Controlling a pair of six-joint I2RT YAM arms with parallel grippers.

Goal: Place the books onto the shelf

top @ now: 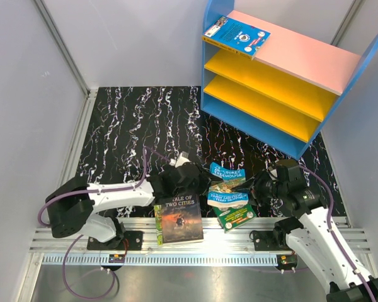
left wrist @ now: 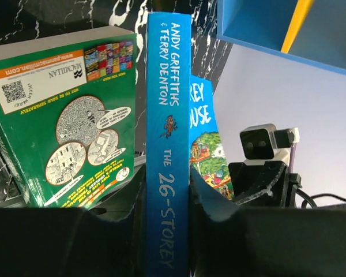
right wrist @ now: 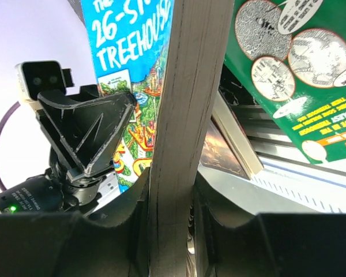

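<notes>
As if mid-handover, left gripper [left wrist: 167, 187] clamps the 26-Storey Treehouse paperback [left wrist: 168, 104] by its spine, right gripper [right wrist: 172, 182] by its pages.

The left arm [top: 116, 194] and right arm [top: 324, 242] wore white shells over black joints, trailing purple cables [top: 64, 267]; the left gripper [left wrist: 168, 193] was black, apparently scuffed plastic.

The shelf [top: 302, 56] stood at the far right of the tabletop [top: 138, 126], with one book [top: 237, 34] lying on the left end of its top board. At the near edge, "A Tale of Two Cities" [top: 178, 219] lay flat. To its right, the 26-Storey book [top: 227, 182] sat between the left gripper [left wrist: 168, 202] and right gripper [right wrist: 172, 196]. Another book [top: 236, 217] lay just beside it, nearer the edge.
</notes>
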